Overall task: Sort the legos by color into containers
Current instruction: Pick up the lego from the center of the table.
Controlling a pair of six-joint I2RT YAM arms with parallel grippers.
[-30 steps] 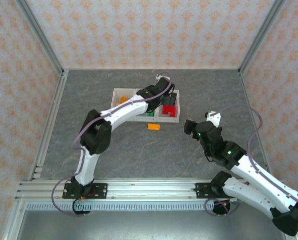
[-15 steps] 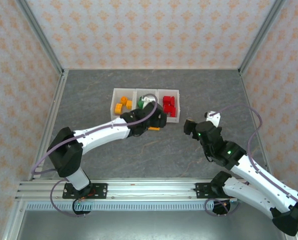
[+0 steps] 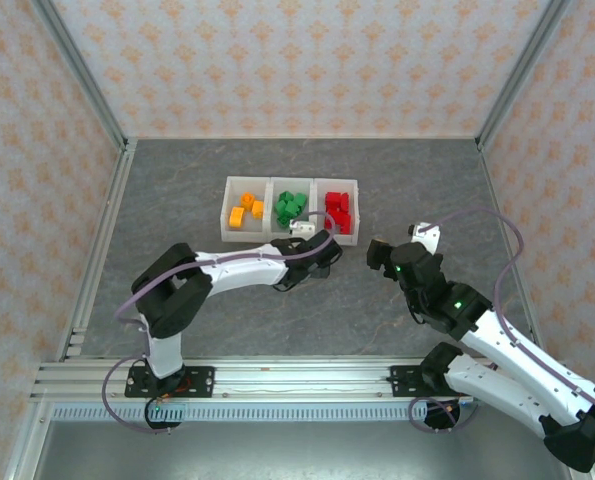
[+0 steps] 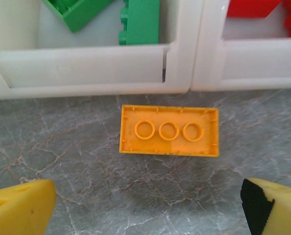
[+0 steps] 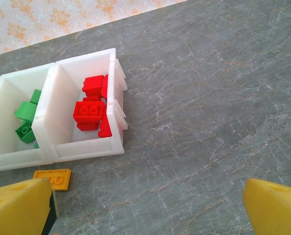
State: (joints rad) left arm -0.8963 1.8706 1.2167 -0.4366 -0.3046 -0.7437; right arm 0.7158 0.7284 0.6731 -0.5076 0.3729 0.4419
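Observation:
The three joined white bins point(image 3: 270, 236) hold orange-yellow legos point(image 3: 245, 210) on the left, green legos point(image 3: 290, 207) in the middle and red legos point(image 3: 338, 212) on the right. One flat orange lego point(image 4: 168, 130) lies underside up on the table, just in front of the wall between the green and red bins point(image 4: 184, 68). My left gripper point(image 4: 147, 210) hangs open just short of it, yellow fingertips point(image 4: 20, 208) wide apart and holding nothing. My right gripper point(image 5: 147, 210) is open and holds nothing over bare table to the right, with the orange lego point(image 5: 53, 177) and red legos point(image 5: 89, 110) in its view.
The left arm point(image 3: 247, 270) lies stretched across the table in front of the bins. The right arm point(image 3: 447, 300) sits at the right. The grey marbled table point(image 3: 417, 190) is fenced by metal rails and patterned walls.
My left arm has pulled back from over the bins and come down in front of them, over the orange lego on the table. The right arm has stayed still.

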